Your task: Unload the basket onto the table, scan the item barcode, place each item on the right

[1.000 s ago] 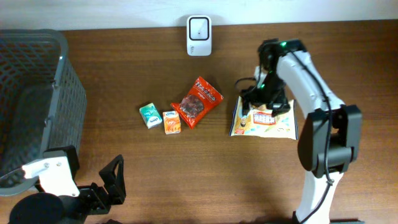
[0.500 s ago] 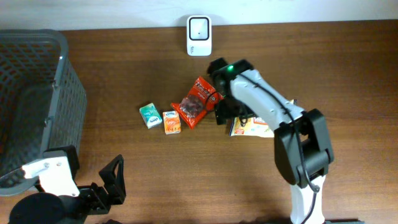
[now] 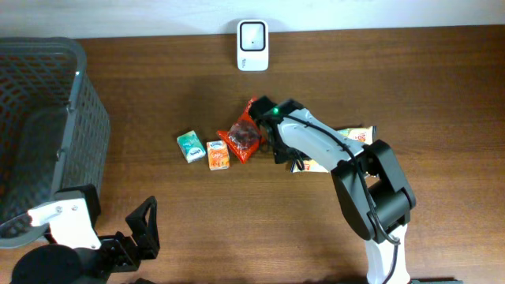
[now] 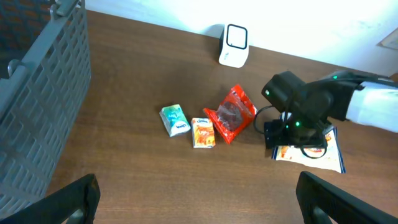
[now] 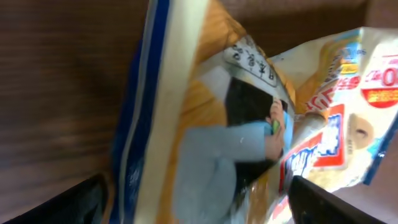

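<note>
Snack bag (image 3: 357,136) lies flat on the table (image 3: 158,87), just right of the red pouch (image 3: 251,130), well short of the scanner (image 3: 252,35). Right gripper (image 3: 280,150) is at its left edge, jaws spread astride it, unclamped; likely lining up the pick. Left gripper (image 4: 199,199) spread wide, parked empty.

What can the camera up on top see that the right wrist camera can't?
Only the overhead camera shows the gray basket, the white scanner, the green box, the orange box, the red bag and the robot's right arm. Only the right wrist camera shows the cartoon person printed on the yellow snack bag, very close up. Both show that snack bag and the brown table.
</note>
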Robot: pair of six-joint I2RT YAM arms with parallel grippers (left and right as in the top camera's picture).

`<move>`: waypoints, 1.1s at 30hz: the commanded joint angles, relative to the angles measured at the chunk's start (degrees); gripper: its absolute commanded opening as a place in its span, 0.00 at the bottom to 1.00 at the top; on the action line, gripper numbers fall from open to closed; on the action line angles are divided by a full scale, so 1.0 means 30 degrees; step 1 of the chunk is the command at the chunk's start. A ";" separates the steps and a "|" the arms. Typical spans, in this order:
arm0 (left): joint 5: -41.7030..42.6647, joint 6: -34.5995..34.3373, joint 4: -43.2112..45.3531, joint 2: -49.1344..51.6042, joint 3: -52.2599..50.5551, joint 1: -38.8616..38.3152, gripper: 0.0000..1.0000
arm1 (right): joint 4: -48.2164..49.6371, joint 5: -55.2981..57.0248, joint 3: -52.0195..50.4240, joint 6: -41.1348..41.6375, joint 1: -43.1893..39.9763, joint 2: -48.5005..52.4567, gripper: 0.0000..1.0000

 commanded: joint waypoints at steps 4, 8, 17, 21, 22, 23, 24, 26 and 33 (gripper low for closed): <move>0.0131 -0.0175 0.0036 0.0000 -0.0066 0.0095 0.99 | 0.1027 0.0962 -0.0889 0.0321 -0.0117 0.0146 0.40; 0.0131 -0.0168 0.0044 0.0000 -0.0066 0.0095 0.99 | -0.0095 0.0962 0.0066 0.0248 -0.0117 0.0138 0.04; 0.0131 -0.0168 0.0036 0.0000 -0.0066 0.0095 0.99 | -0.7213 -0.2091 0.9347 -0.2186 -0.0117 0.0138 0.04; 0.0131 -0.0168 0.0036 0.0000 -0.0066 0.0095 0.99 | -0.8422 -0.8036 1.4243 -0.4860 -0.0117 0.0138 0.04; 0.0131 -0.0168 0.0044 0.0000 -0.0066 0.0095 0.99 | -0.8510 -0.8961 1.4863 -0.5224 -0.0117 0.0138 0.04; 0.0131 -0.0168 0.0036 0.0000 -0.0066 0.0095 0.99 | -0.8539 -0.9996 1.5380 -0.5654 -0.0124 0.0138 0.04; 0.0131 -0.0175 0.0036 0.0000 -0.0066 0.0095 0.99 | -0.8582 -1.0979 1.5781 -0.6047 -0.0138 0.0138 0.04; 0.0131 -0.0175 0.0036 0.0000 -0.0066 0.0095 0.99 | -0.8612 -1.3202 1.6109 -0.6812 -0.0328 0.0138 0.04; 0.0131 -0.0168 0.0036 0.0000 -0.0066 0.0095 0.99 | -0.9362 -1.5293 1.5781 -0.7329 -0.2113 0.0146 0.04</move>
